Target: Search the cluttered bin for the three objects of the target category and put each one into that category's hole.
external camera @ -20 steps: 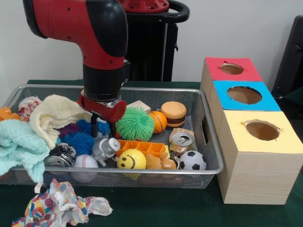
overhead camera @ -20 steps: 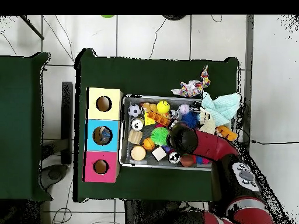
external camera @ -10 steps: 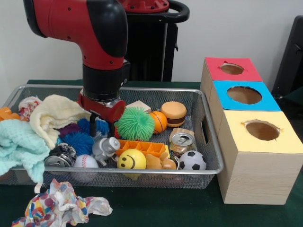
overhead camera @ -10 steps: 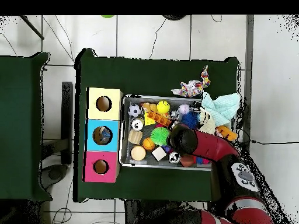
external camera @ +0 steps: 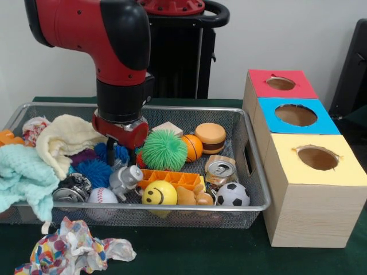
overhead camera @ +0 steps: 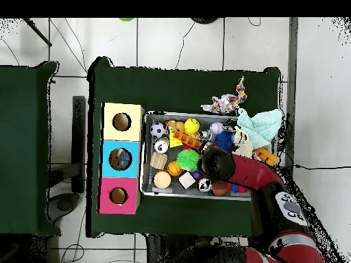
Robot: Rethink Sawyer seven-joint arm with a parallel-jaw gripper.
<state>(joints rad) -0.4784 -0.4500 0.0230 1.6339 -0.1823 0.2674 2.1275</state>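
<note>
The silver wire mesh bin is full of toys and cloths. My gripper hangs low over its left-middle, between a pale yellow cloth and a green spiky ball. A crumpled, greyish clear bottle-like piece lies just in front of and below the gripper, apart from it. No other clear plastic piece shows. The round hole in the red-topped box is at the far right; in the overhead view the hole shows left of the bin. There the arm hides the gripper.
Blue-topped and yellow-topped boxes stand beside the red one. A silver can, a crushed can, a smiley ball, a soccer ball and a teal cloth are in the bin. A dotted paper wad lies outside.
The arm and gripper have shifted slightly left in the front view. The bottle-like piece has shifted a little left with it.
</note>
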